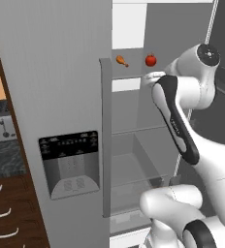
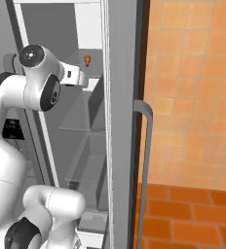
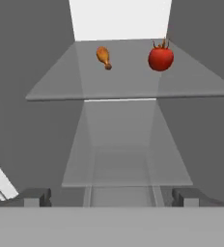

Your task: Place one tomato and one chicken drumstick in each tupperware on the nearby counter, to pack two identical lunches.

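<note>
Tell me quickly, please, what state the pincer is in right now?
Pincer: open, holding nothing, in front of and above the shelf with the tomato and drumstick.

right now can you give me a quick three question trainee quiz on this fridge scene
1. True or false: the tomato and the drumstick lie on the same fridge shelf.
2. Multiple choice: the end effector is A) shut on the tomato, B) open and holding nothing, C) shut on the drumstick.
3. In the hand view, which food lies further left?

Key
1. True. Both rest on the upper glass shelf, apart from each other.
2. B. The fingertips stand wide apart with nothing between them, short of the food.
3. The drumstick.
</note>
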You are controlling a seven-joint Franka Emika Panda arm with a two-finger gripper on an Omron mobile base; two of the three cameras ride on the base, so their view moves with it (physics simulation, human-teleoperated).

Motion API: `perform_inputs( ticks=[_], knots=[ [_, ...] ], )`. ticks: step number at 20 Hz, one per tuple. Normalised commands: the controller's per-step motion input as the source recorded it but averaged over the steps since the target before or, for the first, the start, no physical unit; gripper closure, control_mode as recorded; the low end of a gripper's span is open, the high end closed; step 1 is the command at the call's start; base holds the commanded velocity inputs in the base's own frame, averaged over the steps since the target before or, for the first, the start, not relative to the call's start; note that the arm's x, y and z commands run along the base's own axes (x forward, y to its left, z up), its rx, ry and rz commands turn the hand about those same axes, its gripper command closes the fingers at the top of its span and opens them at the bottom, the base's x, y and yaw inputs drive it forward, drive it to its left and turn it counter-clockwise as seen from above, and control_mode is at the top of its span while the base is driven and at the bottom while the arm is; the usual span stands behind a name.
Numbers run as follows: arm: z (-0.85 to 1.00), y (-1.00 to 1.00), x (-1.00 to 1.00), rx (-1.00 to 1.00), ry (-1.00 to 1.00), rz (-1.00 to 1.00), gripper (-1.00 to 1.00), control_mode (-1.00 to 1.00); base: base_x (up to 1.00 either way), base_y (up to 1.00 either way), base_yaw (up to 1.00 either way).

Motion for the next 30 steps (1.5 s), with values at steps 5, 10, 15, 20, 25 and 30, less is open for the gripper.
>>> perform_inputs(
  ticks=[5,10,15,20,25,30],
  knots=[
    [0.13,0.12,1.0,0.0,0.0,0.0,-1.0,-1.0,0.0,0.0,0.0],
    [0.06,0.16,1.0,0.0,0.01,0.0,-1.0,-1.0,0.0,0.0,0.0],
    [-0.02,0.05,1.0,0.0,0.12,0.0,-1.0,-1.0,0.0,0.0,0.0],
    [-0.17,0.04,1.0,0.0,0.13,0.0,-1.0,-1.0,0.0,0.0,0.0],
    [-0.3,0.09,1.0,0.0,0.0,0.0,-1.0,-1.0,0.0,0.0,0.0],
    [-0.24,0.07,1.0,0.0,0.0,0.0,-1.0,-1.0,0.0,0.0,0.0]
  ],
)
